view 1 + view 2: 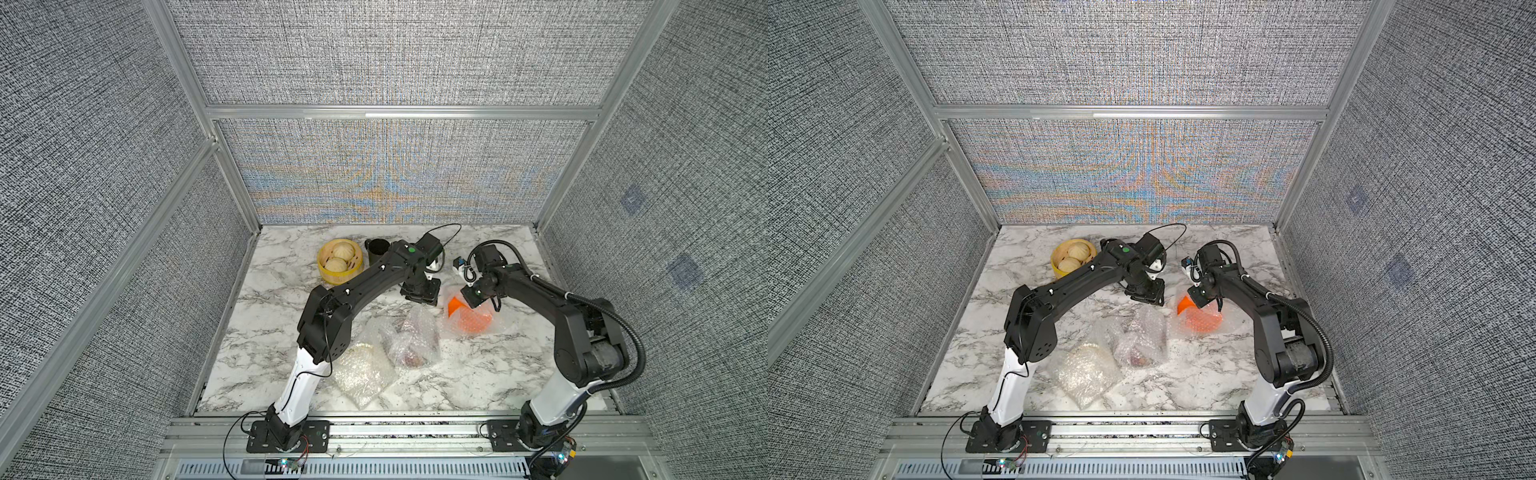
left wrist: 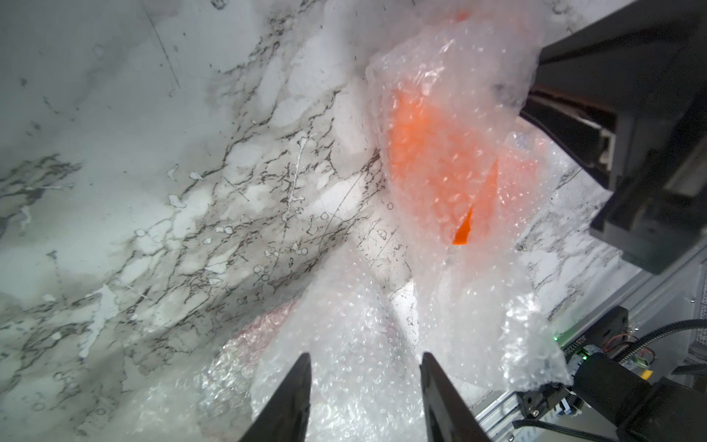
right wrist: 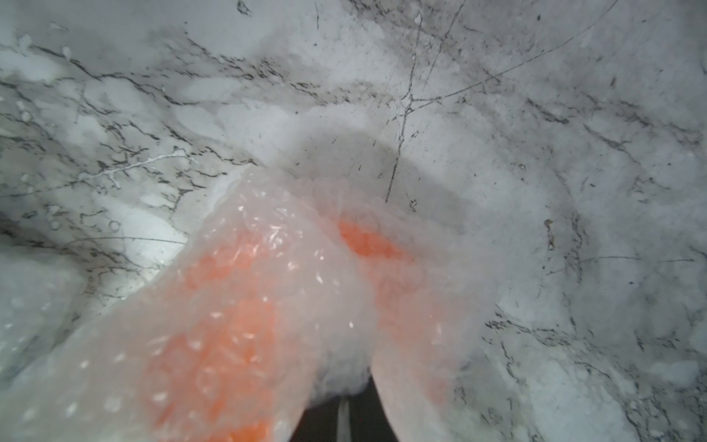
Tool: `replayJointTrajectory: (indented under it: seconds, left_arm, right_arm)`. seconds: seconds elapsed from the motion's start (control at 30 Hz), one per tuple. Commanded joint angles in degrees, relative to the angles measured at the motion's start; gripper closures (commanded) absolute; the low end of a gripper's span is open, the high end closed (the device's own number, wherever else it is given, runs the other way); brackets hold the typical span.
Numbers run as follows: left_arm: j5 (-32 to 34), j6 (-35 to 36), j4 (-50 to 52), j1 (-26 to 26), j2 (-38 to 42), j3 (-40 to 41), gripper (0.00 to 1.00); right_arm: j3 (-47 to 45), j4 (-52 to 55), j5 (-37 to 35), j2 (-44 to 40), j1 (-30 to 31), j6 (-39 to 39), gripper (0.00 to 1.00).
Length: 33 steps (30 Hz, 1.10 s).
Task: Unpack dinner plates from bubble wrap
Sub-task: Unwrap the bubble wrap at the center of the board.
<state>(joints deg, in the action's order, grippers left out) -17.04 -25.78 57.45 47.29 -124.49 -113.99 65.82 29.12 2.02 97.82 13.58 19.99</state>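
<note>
The orange dinner plate [image 1: 455, 306] [image 2: 463, 233] lies at the right rear, still mostly under bubble wrap [image 1: 478, 322] [image 3: 267, 229], with one bare edge showing. My right gripper [image 1: 473, 297] [image 3: 344, 405] is shut on a bunched fold of that wrap, right above the plate. My left gripper [image 1: 419, 297] [image 2: 366, 358] hangs open just left of it, nothing between its fingers, over the far edge of a second wrapped bundle [image 1: 415, 332] where dark red shows through. A third wrapped bundle [image 1: 359, 370] lies nearer the front.
A yellow steamer basket [image 1: 338, 259] with buns and a black cup [image 1: 376, 249] stand at the back, behind the left arm. Grey walls close in the marble table [image 1: 478, 386] on three sides. Both bundles lie between the two arm bases.
</note>
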Motion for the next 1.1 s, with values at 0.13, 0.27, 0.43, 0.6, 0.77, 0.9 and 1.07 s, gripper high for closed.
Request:
replayJointTrajectory:
  seconds: [0.13,0.27,0.43,0.6,0.77,0.9,1.07]
  left_arm:
    - [-7.68,-4.16,-11.11,2.67,0.78,3.61,0.44]
    - [-9.16,-6.18,-14.28,4.1,-1.09,4.63,0.41]
    - [-5.55,-7.36,-12.95,4.31,-6.45,2.73,0.53]
    - [1.7,-7.23,-5.35,3.49,-11.24,-3.58,0.99]
    - [3.79,-7.47,-2.59,2.38,-12.78,-5.3,1.0]
    - [3.72,-7.01,-0.93,2.3,-13.75,-6.78,1.0]
    - [4.12,-6.92,0.2,2.16,-14.2,-7.3,1.0]
  right_arm:
    - [0.31,4.82,5.56,-3.16,-0.48,-4.52,1.0]
    - [0.67,7.86,7.59,-3.46,-0.66,-6.08,1.0]
    - [0.7,9.46,9.92,-4.22,-2.07,-5.68,1.0]
    - [1.23,10.57,12.56,-5.92,-7.72,-5.29,1.0]
    - [3.52,9.52,7.32,-4.45,-13.75,-9.41,1.0]
    - [6.56,9.27,2.33,-2.51,-14.28,-8.33,1.0]
    - [7.92,6.7,-5.54,-3.53,-14.9,-6.54,1.0]
